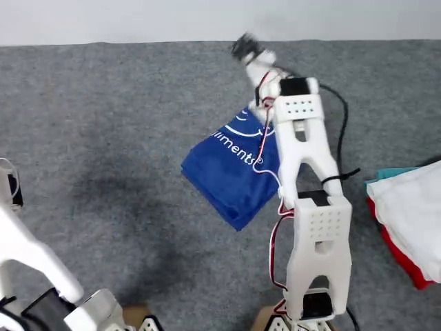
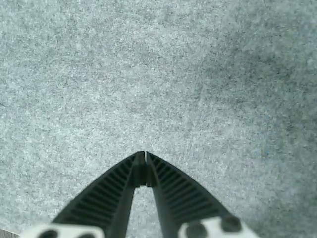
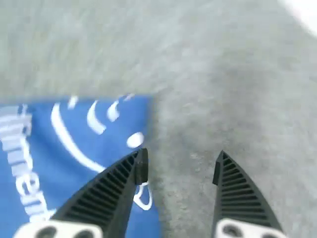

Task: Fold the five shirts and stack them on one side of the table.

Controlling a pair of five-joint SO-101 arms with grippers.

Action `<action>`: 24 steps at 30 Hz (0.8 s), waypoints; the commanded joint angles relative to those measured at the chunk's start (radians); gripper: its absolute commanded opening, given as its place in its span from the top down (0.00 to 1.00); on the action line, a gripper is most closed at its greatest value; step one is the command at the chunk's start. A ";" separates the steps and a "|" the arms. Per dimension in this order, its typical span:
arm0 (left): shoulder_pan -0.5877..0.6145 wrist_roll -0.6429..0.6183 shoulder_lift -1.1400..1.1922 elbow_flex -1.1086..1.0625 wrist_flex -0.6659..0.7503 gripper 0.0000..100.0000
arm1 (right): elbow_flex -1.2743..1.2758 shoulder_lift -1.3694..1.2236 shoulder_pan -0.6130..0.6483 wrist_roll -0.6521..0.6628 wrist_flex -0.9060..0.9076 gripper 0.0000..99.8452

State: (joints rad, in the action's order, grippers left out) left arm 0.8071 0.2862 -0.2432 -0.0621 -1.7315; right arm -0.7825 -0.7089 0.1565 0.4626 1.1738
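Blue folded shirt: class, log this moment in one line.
blue folded shirt with white print: mid-table | right gripper: open, at its edge | left gripper: shut, over grey table | white-topped shirt stack: right edge

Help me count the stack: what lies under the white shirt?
Beneath the white shirt a red shirt and teal fabric peek out at its edges; anything else underneath is covered.

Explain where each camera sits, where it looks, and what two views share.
High view: fixed above, looking down on the table, the blue shirt, the shirt stack, left arm and right arm.
Left wrist view: on the left arm, looking down at the table past the shut left tool.
Right wrist view: on the right arm, looking down past the open right tool at the blue shirt.
Shared: the blue shirt, high and right wrist views.
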 commanded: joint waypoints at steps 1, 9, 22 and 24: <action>0.008 0.011 -0.034 -0.002 -0.021 0.99 | -0.069 0.134 -0.027 -0.288 -0.004 0.77; 0.008 0.011 -0.035 -0.002 -0.021 0.99 | -0.072 0.249 -0.024 -0.694 0.245 0.78; 0.009 0.005 -0.041 -0.002 -0.021 0.99 | -0.012 0.381 -0.038 -1.071 0.621 0.77; 0.009 0.005 -0.041 -0.002 -0.021 0.99 | 0.035 0.421 -0.012 -1.086 0.621 0.77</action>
State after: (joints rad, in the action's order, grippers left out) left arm 0.8071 0.2862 -0.2432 -0.0621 -1.7315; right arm -0.7718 -0.3897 0.1320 -0.5946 1.7507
